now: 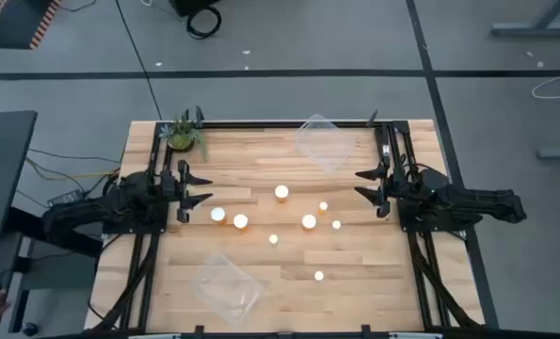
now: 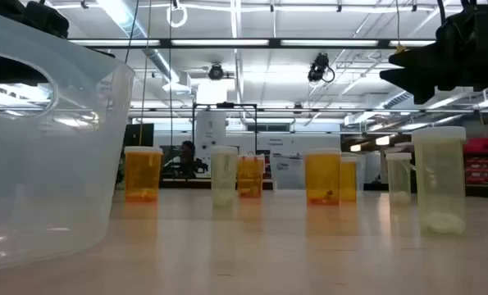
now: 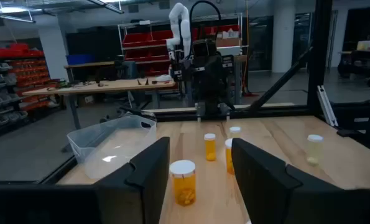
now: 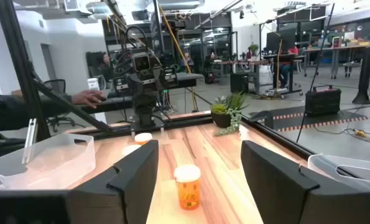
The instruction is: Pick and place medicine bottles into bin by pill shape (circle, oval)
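Observation:
Several medicine bottles with white caps stand upright on the wooden table, among them ones at the middle, left of middle and toward the near edge. My left gripper hovers open at the table's left side, and an amber bottle stands ahead of its fingers, apart from them. My right gripper hovers open at the right side, with an amber bottle standing ahead of it. In the low view the bottles stand in a row, and a pale one is nearest.
One clear plastic bin sits at the far edge and another at the near left, filling the low view's left. A small potted plant stands at the far left corner. A black frame borders the table.

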`<action>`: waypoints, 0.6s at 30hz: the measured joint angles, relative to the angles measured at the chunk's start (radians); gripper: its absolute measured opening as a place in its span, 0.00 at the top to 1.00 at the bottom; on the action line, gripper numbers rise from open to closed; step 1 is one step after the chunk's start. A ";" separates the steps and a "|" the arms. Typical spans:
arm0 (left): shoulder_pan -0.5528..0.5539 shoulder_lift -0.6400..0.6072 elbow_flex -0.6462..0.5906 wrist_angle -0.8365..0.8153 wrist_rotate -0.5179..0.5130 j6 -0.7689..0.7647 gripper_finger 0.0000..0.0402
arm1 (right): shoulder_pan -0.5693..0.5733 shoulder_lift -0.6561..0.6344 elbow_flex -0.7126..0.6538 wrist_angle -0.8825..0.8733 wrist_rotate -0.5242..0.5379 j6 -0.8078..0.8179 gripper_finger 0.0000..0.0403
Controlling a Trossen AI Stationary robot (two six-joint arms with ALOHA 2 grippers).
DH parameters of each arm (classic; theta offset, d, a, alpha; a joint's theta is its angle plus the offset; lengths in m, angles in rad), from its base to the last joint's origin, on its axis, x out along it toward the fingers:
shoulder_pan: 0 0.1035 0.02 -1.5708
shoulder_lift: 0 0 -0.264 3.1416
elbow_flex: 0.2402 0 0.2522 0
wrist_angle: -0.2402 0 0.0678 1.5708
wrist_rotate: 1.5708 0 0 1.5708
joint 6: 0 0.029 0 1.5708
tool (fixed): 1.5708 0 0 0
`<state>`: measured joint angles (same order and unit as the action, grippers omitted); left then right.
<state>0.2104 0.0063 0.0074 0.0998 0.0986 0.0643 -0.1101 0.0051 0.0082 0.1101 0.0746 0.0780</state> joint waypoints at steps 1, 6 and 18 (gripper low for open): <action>0.000 0.000 0.000 0.000 0.000 0.000 0.55 | 0.000 0.000 0.000 0.000 0.000 0.000 0.41; 0.000 0.000 0.000 0.000 0.000 0.000 0.53 | 0.000 0.000 0.000 0.000 0.000 0.000 0.41; 0.000 0.000 0.000 0.000 0.000 0.000 0.54 | 0.000 0.000 0.000 0.000 0.000 0.000 0.41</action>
<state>0.2100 0.0063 0.0074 0.1001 0.0984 0.0639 -0.1101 0.0051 0.0078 0.1101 0.0742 0.0780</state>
